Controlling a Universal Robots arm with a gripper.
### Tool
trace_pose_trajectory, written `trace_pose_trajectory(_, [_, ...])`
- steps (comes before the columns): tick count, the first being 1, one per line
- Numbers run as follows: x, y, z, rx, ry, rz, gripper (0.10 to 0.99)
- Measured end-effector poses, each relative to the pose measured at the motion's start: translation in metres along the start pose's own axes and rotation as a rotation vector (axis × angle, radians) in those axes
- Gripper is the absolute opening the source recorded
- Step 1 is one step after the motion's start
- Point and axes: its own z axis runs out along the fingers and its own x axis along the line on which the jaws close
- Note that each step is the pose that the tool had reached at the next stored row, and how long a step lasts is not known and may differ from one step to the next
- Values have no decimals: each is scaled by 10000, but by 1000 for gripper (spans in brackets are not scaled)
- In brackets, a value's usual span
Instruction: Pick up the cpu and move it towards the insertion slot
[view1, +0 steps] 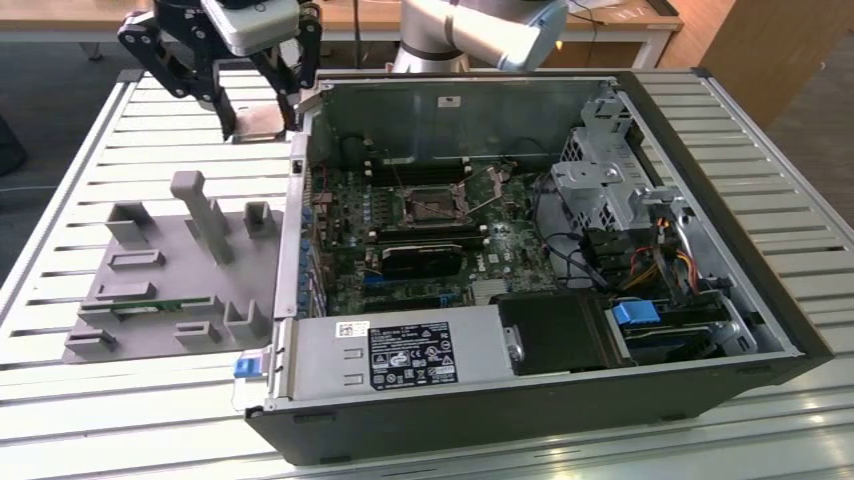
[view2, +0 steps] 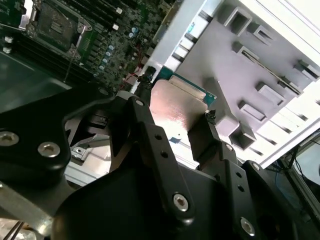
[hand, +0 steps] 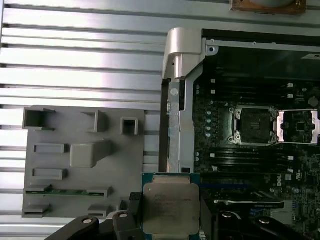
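I have the cpu lifted clear, short of the open computer case.

My hand (view2: 175, 112) is clenched on the cpu (hand: 170, 204), its fingers (view2: 210, 131) pinching opposite edges of the silvery chip in both wrist views. In the exterior view the hand (view1: 254, 125) hangs above the slatted table (view1: 160, 110), just outside the case wall (view1: 304, 200) on that view's left, with the grey fixture (view1: 160, 290) below it. The insertion slot (hand: 253, 125) sits open on the motherboard (view1: 441, 240), its frame swung back, well apart from the chip. By my reading the pick is done; the carry toward the socket is barely under way.
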Motion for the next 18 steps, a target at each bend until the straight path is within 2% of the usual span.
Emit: trace_pose_trajectory(18, [-541,-12,24,0,2,1,541])
